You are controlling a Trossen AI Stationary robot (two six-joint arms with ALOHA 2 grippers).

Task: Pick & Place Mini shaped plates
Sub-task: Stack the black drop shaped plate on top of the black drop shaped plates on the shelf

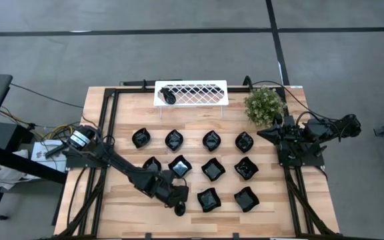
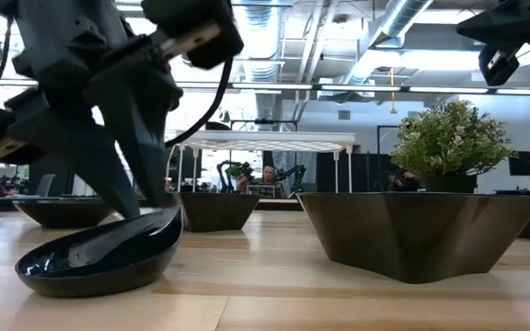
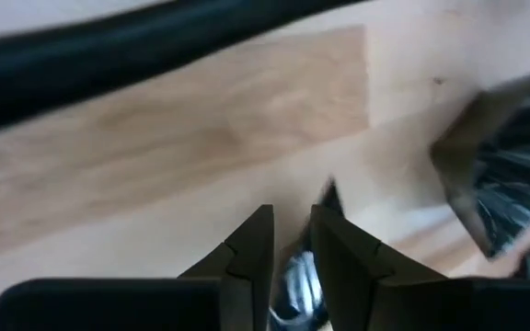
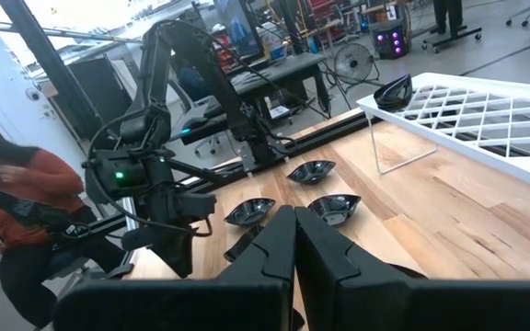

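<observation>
Small glossy black plates stand in rows on the wooden table (image 1: pixel 199 120), among them one (image 1: pixel 211 140) in the far row and one (image 1: pixel 246 199) near the front. Another plate (image 1: pixel 169 97) lies on the white lattice rack (image 1: pixel 192 93). My left gripper (image 1: pixel 177 202) is at the table's near edge, part open at a teardrop plate (image 2: pixel 99 257). My right gripper (image 4: pixel 293 244) waits shut at the table's right side (image 1: pixel 292 137), touching nothing. My left gripper (image 3: pixel 293 244) has its two fingers still apart at the teardrop plate's raised rim (image 2: pixel 166 221), one inside the bowl and one outside. It comes from above, slanting down. The plate tilts, gripper side up, and its underside (image 2: pixel 90 287) appears to rest on the table.
A potted plant (image 1: pixel 265 105) stands at the far right corner beside the rack. A large-looking plate (image 2: pixel 421 234) sits close to the low camera, right of the teardrop one. Bare wood lies left of the teardrop plate (image 1: pixel 125 200). A person in red (image 4: pixel 7 202) is beyond the table's left end.
</observation>
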